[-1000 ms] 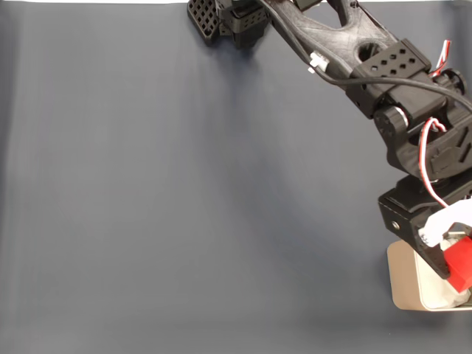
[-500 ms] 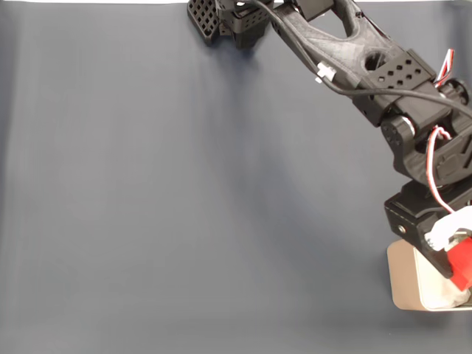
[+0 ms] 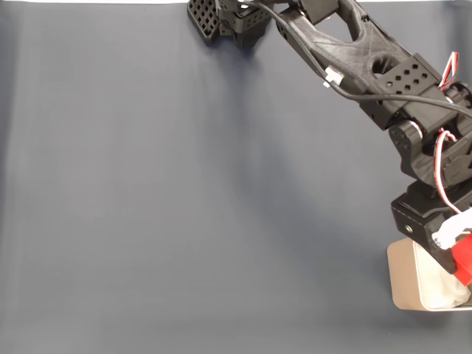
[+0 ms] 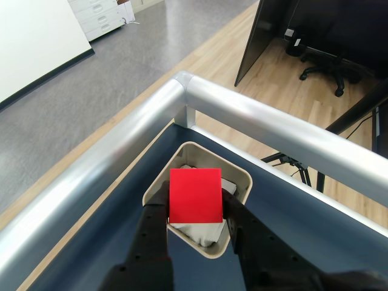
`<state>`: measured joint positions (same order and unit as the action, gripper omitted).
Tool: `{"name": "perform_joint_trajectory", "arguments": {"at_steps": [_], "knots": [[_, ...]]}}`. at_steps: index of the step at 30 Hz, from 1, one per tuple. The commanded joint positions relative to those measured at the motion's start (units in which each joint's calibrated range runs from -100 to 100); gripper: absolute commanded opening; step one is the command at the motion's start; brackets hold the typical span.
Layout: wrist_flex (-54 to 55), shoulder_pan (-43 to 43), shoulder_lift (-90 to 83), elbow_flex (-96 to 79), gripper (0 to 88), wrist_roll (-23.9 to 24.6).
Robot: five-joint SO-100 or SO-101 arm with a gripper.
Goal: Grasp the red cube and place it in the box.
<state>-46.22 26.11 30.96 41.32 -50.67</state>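
Cube (image 4: pixel 194 196) sits clamped between the two black fingers (image 4: pixel 154 225) of the gripper (image 4: pixel 195 221), one face turned square to the wrist camera. We read the grip as firm: a finger presses each side, and the cube hangs clear of anything below it.

Directly under the cube lies the box (image 4: pixel 159 185), its pale rim framing the cube on all sides in the wrist view, with white padding (image 4: pixel 197 231) showing just below the cube's lower edge. We take this alignment as deliberate: the cube is held over the opening so a release would drop it inside and not onto the rim.

In the fixed view the cube (image 3: pixel 464 259) is at the far right edge, partly cut off, above the box (image 3: pixel 402 284), which sits at the lower right of the dark mat (image 3: pixel 184 206). The arm (image 3: pixel 354 51) reaches diagonally from its base at top centre down to that corner.

We cannot tell how high the cube hangs above the padding. Our judgement: transport is nearly done, and what remains is lowering a little, if needed, and opening. One risk is that the box lies close to the table's metal rail (image 4: pixel 121 151).
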Motion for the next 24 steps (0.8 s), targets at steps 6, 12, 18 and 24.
{"name": "perform_joint_trajectory", "arguments": {"at_steps": [6, 12, 18, 24], "knots": [[2.12, -0.05, 0.24, 3.02, 10.0, -0.24], [2.7, -0.33, 0.5, 3.02, 10.0, -0.34], [3.52, -0.4, 0.93, 3.02, 10.0, -0.54], [3.6, -0.47, 1.02, 3.02, 10.0, -0.59]]}}
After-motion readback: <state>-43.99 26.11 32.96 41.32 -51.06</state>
